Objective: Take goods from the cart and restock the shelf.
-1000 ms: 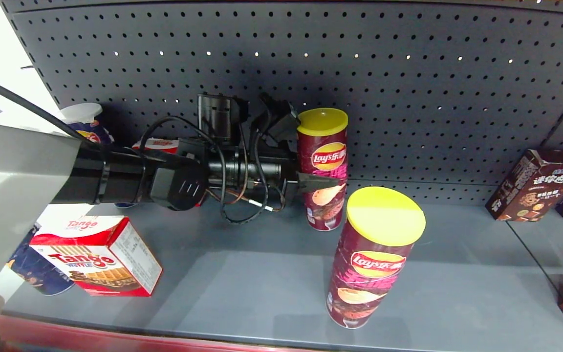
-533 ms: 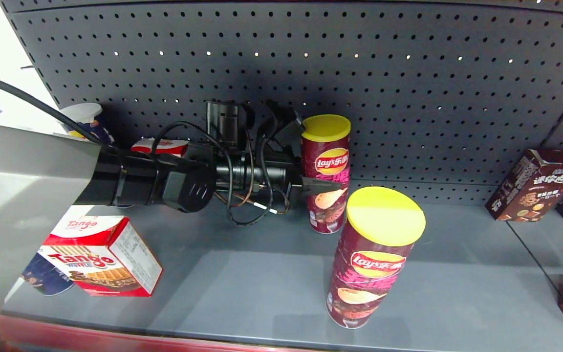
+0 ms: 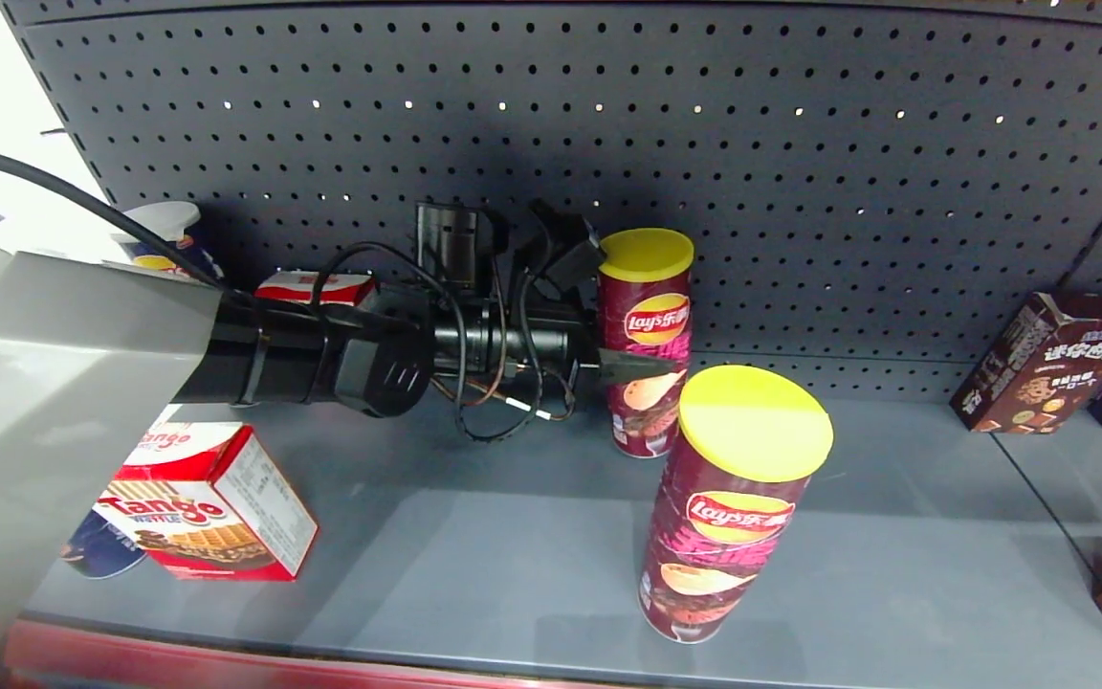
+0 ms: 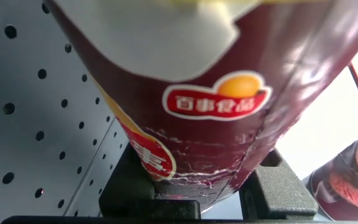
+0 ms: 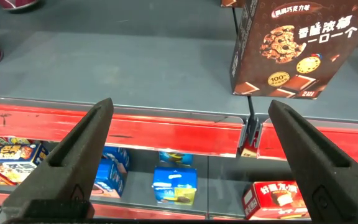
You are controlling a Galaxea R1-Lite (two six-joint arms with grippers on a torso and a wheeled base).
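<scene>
**Shelf stock and handling gear**

1. Rear chip can (image 3: 645, 316): maroon with a yellow lid. It stands upright at the back of the shelf (image 3: 474, 545), close to the pegboard (image 3: 800, 144). Whether its base bears on the shelf cannot be told.
2. Left pincer (image 3: 649, 364): comes in from the shelf's left and pinches the rear chip can at about mid-height. One finger (image 3: 629, 366) lies across the front of the label (its partner is hidden behind the can). In the left wrist view, black pads (image 4: 135, 193) press on both sides of the can's body.
3. Front chip can (image 3: 733, 517): same kind, upright, nearer the shelf's front edge and to the right of the rear one. No pincer touches it.
4. Right pincer (image 5: 190, 104): spread wide with nothing between its fingers, in front of the red edge strip (image 5: 166, 127).
5. Brown biscuit box (image 5: 291, 46): stands on the shelf just behind that strip.
6. Wafer box (image 3: 211, 512): red and white, front left of the shelf, set at an angle.
7. Blue cup (image 3: 164, 234): back left, against the pegboard.
8. Blue packets (image 5: 176, 183): on the tier below.
</scene>
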